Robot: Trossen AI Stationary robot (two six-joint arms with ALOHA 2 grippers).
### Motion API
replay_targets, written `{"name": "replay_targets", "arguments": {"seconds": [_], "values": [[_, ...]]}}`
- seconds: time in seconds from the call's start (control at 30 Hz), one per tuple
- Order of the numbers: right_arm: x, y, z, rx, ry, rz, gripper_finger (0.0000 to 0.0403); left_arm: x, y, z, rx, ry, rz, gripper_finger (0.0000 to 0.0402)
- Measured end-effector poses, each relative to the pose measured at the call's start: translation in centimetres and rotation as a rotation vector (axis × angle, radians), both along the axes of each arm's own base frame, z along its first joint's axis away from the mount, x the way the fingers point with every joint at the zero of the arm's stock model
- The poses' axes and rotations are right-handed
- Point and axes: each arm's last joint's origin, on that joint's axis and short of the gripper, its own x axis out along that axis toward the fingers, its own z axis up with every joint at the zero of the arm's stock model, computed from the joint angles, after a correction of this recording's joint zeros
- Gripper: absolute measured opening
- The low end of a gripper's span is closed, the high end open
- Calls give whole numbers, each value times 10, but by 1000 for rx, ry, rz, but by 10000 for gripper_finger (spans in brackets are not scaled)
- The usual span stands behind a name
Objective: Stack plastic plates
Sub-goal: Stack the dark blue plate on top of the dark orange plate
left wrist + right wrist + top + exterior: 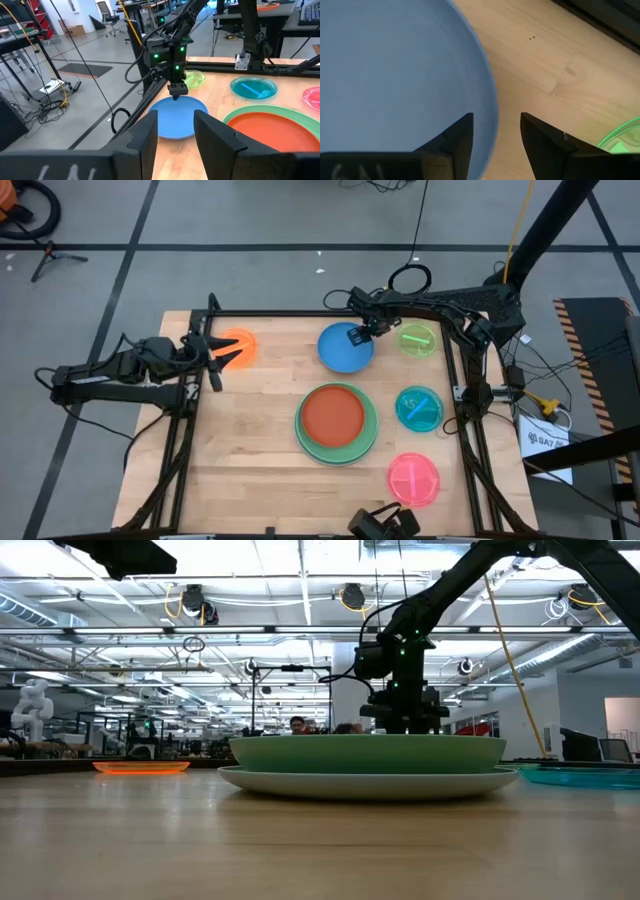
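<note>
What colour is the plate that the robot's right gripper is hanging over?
Blue. The right gripper hangs over the blue plate, seen best in the high view.

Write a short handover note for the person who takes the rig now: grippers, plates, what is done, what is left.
Right gripper: open, straddling the blue plate's rim, not yet closed.
Left gripper: open, waiting at the orange plate near the table's left edge.
Done: red plate sits in the green plate at the table's middle; the low view shows another plate under the green one.
Left: blue, orange, lime plate, teal plate and pink plate lie singly. Blue goes on red next, then the small ones.
</note>
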Motion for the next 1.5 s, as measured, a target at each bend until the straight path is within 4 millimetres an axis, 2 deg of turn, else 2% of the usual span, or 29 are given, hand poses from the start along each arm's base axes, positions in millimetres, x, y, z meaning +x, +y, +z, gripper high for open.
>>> {"name": "replay_targets", "arguments": {"seconds": [1.27,1.5], "values": [[6,-3,-1,-36,-49,-13,155,0,0,0,-10,-4,1,133],[11,-6,-25,4,-18,21,155,0,0,0,-10,-4,1,133]]}}
